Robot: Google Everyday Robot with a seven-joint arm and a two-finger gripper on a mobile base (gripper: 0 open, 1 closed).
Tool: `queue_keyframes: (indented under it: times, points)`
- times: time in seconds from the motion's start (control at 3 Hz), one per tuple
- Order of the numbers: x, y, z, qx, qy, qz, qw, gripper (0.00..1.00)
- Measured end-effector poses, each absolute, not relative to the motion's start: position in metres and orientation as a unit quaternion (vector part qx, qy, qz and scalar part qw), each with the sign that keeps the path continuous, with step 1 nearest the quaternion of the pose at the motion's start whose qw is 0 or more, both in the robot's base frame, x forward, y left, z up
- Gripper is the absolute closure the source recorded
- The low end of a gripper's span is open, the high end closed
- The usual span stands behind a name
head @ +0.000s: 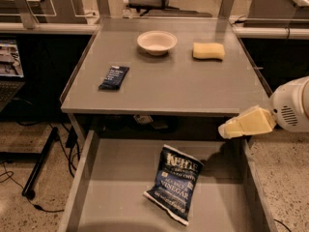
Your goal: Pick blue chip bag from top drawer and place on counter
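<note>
The blue chip bag (175, 182) lies flat in the open top drawer (116, 178), right of its middle, with white "Kettle" and "Vinegar" lettering facing up. The counter (174, 83) stands above and behind the drawer. My gripper (226, 129) reaches in from the right edge on a white arm. Its cream-coloured end points left, above the drawer's right rear corner and just in front of the counter's front edge. It is apart from the bag, up and to the right of it, and holds nothing that shows.
On the counter stand a white bowl (157, 42), a yellow sponge (208, 50) and a small flat dark blue snack-bar wrapper (114, 77). A black desk with a laptop (9, 64) is at the left. Cables and a table leg (41, 163) lie on the floor.
</note>
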State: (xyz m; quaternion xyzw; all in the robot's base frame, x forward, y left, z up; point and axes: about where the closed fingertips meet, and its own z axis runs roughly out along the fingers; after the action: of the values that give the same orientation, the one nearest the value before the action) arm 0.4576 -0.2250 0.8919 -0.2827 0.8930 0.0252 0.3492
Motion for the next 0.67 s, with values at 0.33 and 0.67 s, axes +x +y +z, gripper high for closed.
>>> queue_keyframes:
  times: [0.33, 0.67]
  points:
    - [0.465, -0.225, 0.897, -0.276, 0.889, 0.021, 0.364, 0.0]
    - [0.458, -0.22, 0.886, -0.279, 0.89, 0.035, 0.357, 0.0]
